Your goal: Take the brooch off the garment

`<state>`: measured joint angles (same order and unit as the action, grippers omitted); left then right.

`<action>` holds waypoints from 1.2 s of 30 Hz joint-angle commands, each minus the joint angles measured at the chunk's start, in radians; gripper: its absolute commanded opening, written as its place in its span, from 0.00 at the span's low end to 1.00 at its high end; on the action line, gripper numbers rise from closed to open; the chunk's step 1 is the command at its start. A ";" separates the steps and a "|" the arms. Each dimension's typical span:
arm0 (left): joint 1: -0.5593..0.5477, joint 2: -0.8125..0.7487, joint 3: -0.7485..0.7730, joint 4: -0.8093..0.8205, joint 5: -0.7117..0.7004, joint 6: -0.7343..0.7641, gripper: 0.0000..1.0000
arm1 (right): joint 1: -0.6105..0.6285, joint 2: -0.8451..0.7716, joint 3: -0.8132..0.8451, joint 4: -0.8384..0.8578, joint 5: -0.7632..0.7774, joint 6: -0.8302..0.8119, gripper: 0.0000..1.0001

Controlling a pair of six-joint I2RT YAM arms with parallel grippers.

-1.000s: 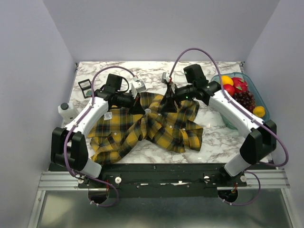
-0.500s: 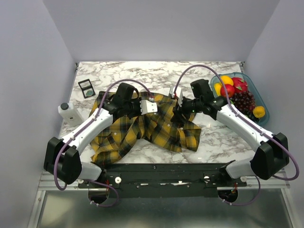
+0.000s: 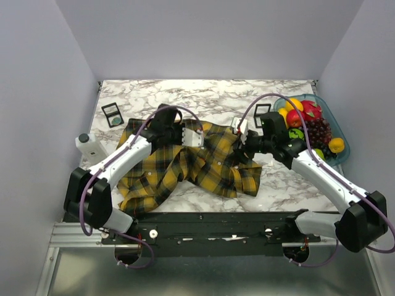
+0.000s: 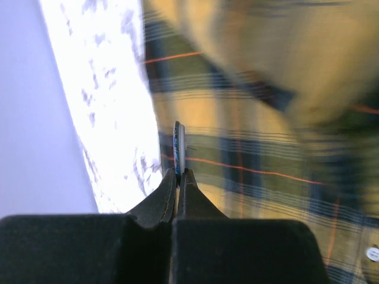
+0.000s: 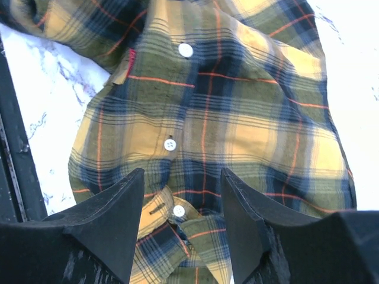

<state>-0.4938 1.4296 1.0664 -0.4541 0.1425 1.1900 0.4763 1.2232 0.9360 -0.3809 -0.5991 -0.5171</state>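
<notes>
On my left wrist view the left fingers (image 4: 177, 180) are pressed tight together, and between their tips they pinch the brooch (image 4: 179, 147), which I see only edge-on as a thin upright disc with a bluish face. It stands well above the plaid of the garment (image 3: 185, 169), close to where the cloth meets the bare marble; it is free of the fabric. The garment lies crumpled across the middle of the table (image 3: 185, 92), yellow and dark checks, with both arms reaching over it from the near edge. The right fingers (image 5: 115, 219) are spread wide and hold nothing; they hang over a flat stretch of the garment where three small white buttons (image 5: 170, 144) run in a line, and I cannot tell whether their tips touch the cloth. From above I cannot pick out the brooch at all, since the left wrist covers that spot. Off to the left stand a white bottle (image 3: 88, 145) and a black square frame (image 3: 112, 115); a teal basket (image 3: 335, 123) of fruit sits at the far right.
</notes>
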 commanded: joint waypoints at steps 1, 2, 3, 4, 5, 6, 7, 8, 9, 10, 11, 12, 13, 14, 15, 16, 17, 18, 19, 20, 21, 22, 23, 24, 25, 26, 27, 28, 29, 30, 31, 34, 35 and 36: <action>0.121 0.089 0.307 -0.128 0.136 -0.370 0.00 | -0.050 -0.028 -0.011 0.085 0.007 0.074 0.62; 0.142 0.109 0.367 -0.214 0.185 -0.445 0.00 | -0.057 -0.027 -0.006 0.092 0.004 0.090 0.62; 0.179 0.144 0.480 -0.262 0.322 -0.536 0.00 | -0.070 -0.021 0.000 0.100 -0.001 0.121 0.62; 0.190 0.163 0.531 -0.309 0.383 -0.576 0.00 | -0.074 -0.014 0.020 0.120 -0.004 0.140 0.61; 0.195 0.176 0.573 -0.383 0.449 -0.610 0.00 | -0.076 -0.010 0.035 0.131 -0.005 0.156 0.61; 0.198 0.199 0.643 -0.415 0.509 -0.638 0.00 | -0.080 -0.005 0.055 0.138 -0.019 0.185 0.61; 0.196 0.209 0.671 -0.440 0.625 -0.692 0.00 | -0.081 0.011 0.098 0.155 -0.031 0.198 0.59; 0.196 0.218 0.696 -0.466 0.682 -0.725 0.00 | -0.081 0.021 0.127 0.161 -0.042 0.210 0.59; 0.196 0.233 0.736 -0.471 0.734 -0.765 0.00 | -0.079 0.033 0.156 0.166 -0.085 0.221 0.58; 0.196 0.244 0.754 -0.471 0.829 -0.829 0.00 | -0.079 0.057 0.185 0.159 -0.120 0.210 0.56; 0.196 0.250 0.768 -0.459 0.868 -0.869 0.00 | -0.077 0.068 0.246 0.155 -0.157 0.201 0.56; 0.195 0.253 0.773 -0.437 0.906 -0.904 0.00 | -0.079 0.078 0.273 0.155 -0.200 0.198 0.55; 0.195 0.250 0.764 -0.411 0.933 -0.937 0.00 | -0.079 0.087 0.300 0.166 -0.208 0.206 0.54; 0.195 0.244 0.756 -0.365 0.975 -0.989 0.00 | -0.079 0.107 0.340 0.177 -0.206 0.227 0.54; 0.195 0.238 0.747 -0.353 0.997 -1.003 0.00 | -0.079 0.116 0.362 0.188 -0.200 0.270 0.54; 0.195 0.241 0.745 -0.347 1.015 -1.015 0.00 | -0.079 0.124 0.375 0.203 -0.203 0.284 0.53; 0.195 0.244 0.745 -0.336 1.048 -1.038 0.00 | -0.077 0.136 0.389 0.211 -0.212 0.299 0.53; 0.195 0.241 0.741 -0.328 1.062 -1.049 0.00 | -0.079 0.142 0.408 0.220 -0.229 0.336 0.53; 0.195 0.241 0.738 -0.322 1.074 -1.056 0.00 | -0.079 0.147 0.412 0.238 -0.238 0.354 0.52; 0.195 0.241 0.736 -0.305 1.086 -1.064 0.00 | -0.079 0.153 0.418 0.247 -0.251 0.376 0.52; 0.195 0.241 0.730 -0.293 1.112 -1.095 0.00 | -0.079 0.162 0.420 0.255 -0.270 0.411 0.52; 0.195 0.239 0.725 -0.281 1.124 -1.109 0.00 | -0.079 0.164 0.419 0.269 -0.280 0.425 0.52; 0.195 0.238 0.721 -0.253 1.134 -1.125 0.00 | -0.079 0.168 0.416 0.275 -0.290 0.436 0.52; 0.195 0.235 0.710 -0.239 1.154 -1.142 0.00 | -0.077 0.168 0.412 0.281 -0.306 0.454 0.52; 0.195 0.233 0.702 -0.224 1.161 -1.176 0.00 | -0.076 0.168 0.405 0.290 -0.312 0.462 0.52; 0.195 0.232 0.696 -0.198 1.171 -1.187 0.00 | -0.074 0.167 0.402 0.295 -0.318 0.469 0.52; 0.195 0.226 0.684 -0.187 1.177 -1.185 0.00 | -0.074 0.167 0.400 0.300 -0.330 0.474 0.52; 0.193 0.226 0.678 -0.176 1.184 -1.225 0.00 | -0.068 0.165 0.399 0.306 -0.334 0.479 0.52; 0.193 0.224 0.675 -0.167 1.184 -1.228 0.00 | -0.065 0.164 0.394 0.313 -0.338 0.485 0.52; 0.193 0.223 0.670 -0.167 1.184 -1.228 0.00 | -0.064 0.164 0.394 0.318 -0.347 0.500 0.52; 0.190 0.221 0.667 -0.167 1.184 -1.228 0.00 | -0.061 0.164 0.394 0.329 -0.350 0.509 0.52; 0.187 0.221 0.662 -0.149 1.191 -1.245 0.00 | -0.056 0.167 0.394 0.349 -0.360 0.551 0.52; 0.186 0.223 0.659 -0.132 1.195 -1.262 0.00 | -0.053 0.168 0.394 0.349 -0.361 0.555 0.52; 0.184 0.221 0.656 -0.124 1.197 -1.268 0.00 | -0.051 0.170 0.392 0.350 -0.364 0.557 0.52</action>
<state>-0.3016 1.6672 1.7348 -0.6418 1.2816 -0.0170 0.4133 1.3911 1.3373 -0.0799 -0.9157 -0.0147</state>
